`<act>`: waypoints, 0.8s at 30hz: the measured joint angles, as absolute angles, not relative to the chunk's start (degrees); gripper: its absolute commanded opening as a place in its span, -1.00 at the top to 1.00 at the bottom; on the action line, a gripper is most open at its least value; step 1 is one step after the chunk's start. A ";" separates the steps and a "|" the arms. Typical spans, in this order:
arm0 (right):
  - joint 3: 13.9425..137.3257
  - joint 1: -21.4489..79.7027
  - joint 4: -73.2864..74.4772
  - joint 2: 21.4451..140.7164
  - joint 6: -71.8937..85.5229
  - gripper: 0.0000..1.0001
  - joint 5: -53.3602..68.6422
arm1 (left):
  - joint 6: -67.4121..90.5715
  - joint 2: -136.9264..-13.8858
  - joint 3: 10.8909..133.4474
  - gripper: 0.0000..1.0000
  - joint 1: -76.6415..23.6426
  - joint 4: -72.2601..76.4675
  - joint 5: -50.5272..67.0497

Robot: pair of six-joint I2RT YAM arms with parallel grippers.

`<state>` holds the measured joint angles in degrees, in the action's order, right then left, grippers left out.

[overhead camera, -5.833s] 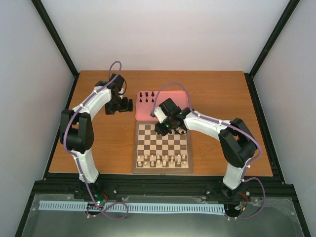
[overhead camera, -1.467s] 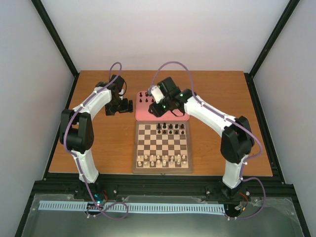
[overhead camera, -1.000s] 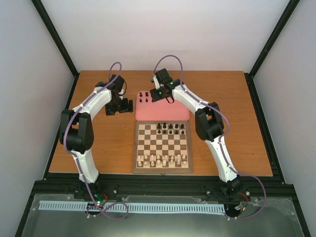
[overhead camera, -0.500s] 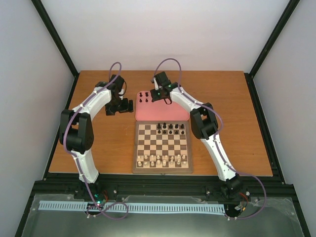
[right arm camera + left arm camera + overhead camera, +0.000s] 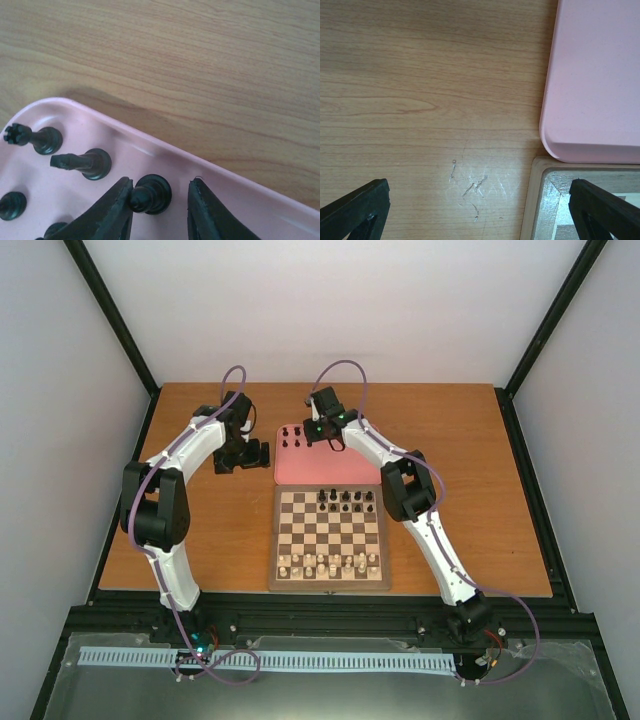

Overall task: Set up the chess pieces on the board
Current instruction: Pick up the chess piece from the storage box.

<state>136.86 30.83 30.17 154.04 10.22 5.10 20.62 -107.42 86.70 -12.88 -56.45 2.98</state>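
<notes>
**Swung from board to tray, closing on a bishop**

Having left the board [image 5: 328, 530], my right pincer [image 5: 160, 212] is straddling a black bishop [image 5: 150, 194] standing in the tray's [image 5: 240, 200] far corner. Its jaws are apart and narrowing, not yet clamping. I am judging it best to centre first, then squeeze gently. My left pincer [image 5: 255, 453] is hanging wide open beside the tray.

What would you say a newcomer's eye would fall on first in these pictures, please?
The right end effector, stretched to the pink tray's far left corner, has its fingers either side of a black piece. Nearer, the board carries cream pieces along its near rows and a few black pieces at its far right. The left end effector hangs open over the table left of the tray.
</notes>
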 measured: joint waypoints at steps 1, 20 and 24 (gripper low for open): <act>136.88 30.83 30.06 154.04 10.55 0.41 5.17 | 20.62 -107.42 86.70 -0.99 -12.88 -56.45 3.01; 137.21 30.46 29.23 154.04 9.96 0.94 6.46 | 20.62 -107.42 86.70 -0.99 -12.88 -56.47 3.07; 135.79 30.46 29.85 152.55 9.30 0.94 6.00 | 20.62 -107.42 86.70 -1.00 -12.88 -56.47 3.07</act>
<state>135.79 30.46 29.85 152.55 9.30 6.00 20.62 -107.42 86.70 -12.88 -56.47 3.07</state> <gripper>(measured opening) 0.089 0.997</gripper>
